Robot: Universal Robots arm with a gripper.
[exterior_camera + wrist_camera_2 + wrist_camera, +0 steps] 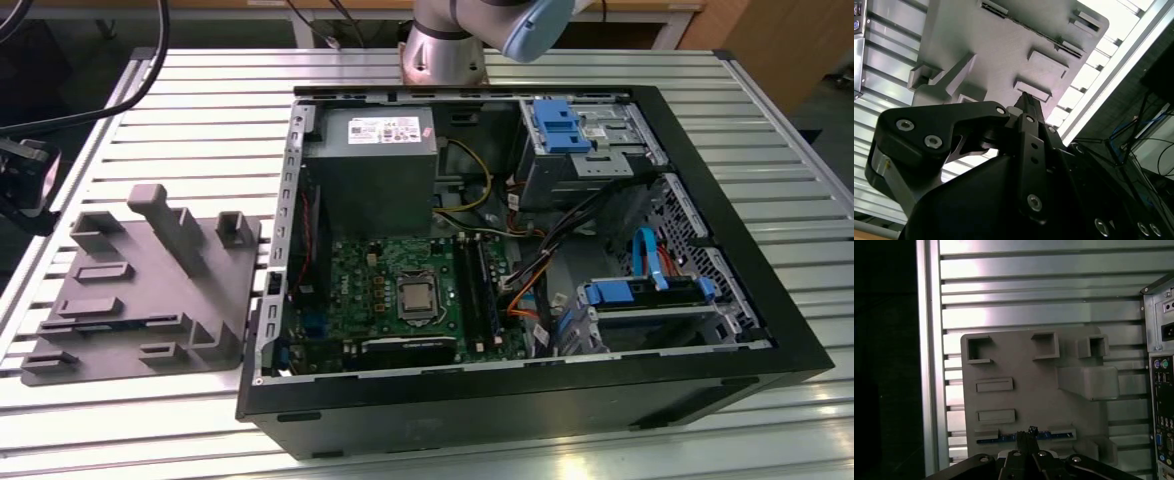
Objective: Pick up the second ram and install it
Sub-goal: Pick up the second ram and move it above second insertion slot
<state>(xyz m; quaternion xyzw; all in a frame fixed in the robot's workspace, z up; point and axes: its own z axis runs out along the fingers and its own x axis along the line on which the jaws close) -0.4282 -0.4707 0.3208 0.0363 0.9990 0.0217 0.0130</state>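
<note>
The ram (996,439) stands on edge in a long slot of the grey tray (1039,405), showing as a thin blue-green strip in the first wrist view. The gripper (1029,432) hangs above that slot, its tips crossing the strip's middle in that picture; the fingers look pressed together and grasp nothing. In the exterior view the tray (147,290) lies on the slatted table (200,120), just beside the open case (534,400) with its motherboard (387,270).

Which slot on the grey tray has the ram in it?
The long slot nearest the gripper: the blue edge of the second ram shows in it; the square pockets look empty.
</note>
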